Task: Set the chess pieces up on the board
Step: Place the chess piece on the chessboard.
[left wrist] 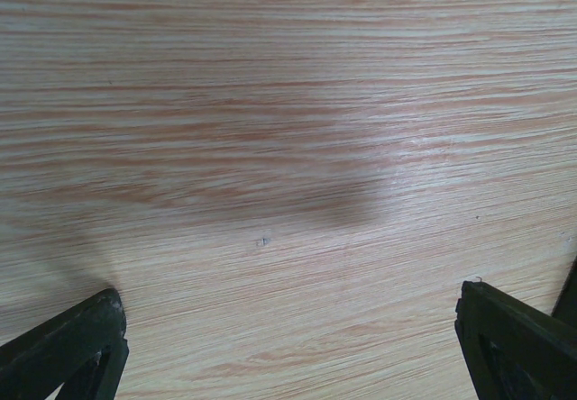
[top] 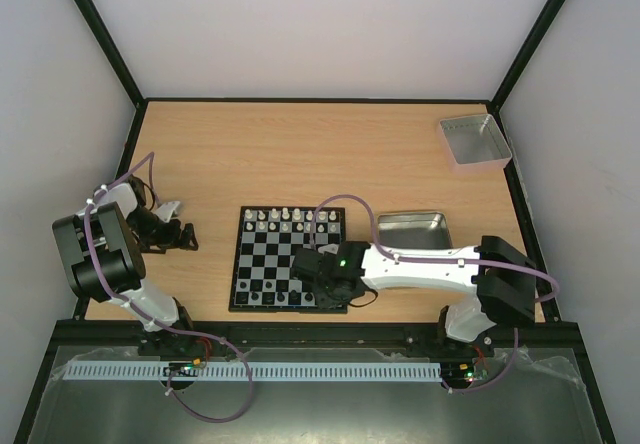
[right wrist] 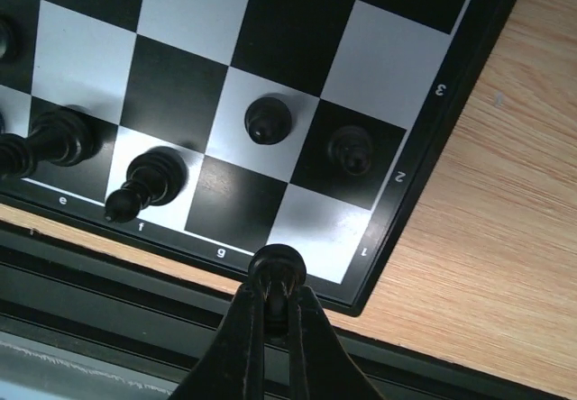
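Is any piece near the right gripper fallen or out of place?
Nothing stands out. The black pieces sit within their squares on the board, and the right gripper grips a black piece.

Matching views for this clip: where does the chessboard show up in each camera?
Top external: the board lies mid-table, just ahead of the arm bases.
Left wrist: not in it; only bare wood.
Right wrist: it fills the upper left; the right gripper holds a black piece at its near edge.
Shared landmark: the wooden tabletop, seen in all three.
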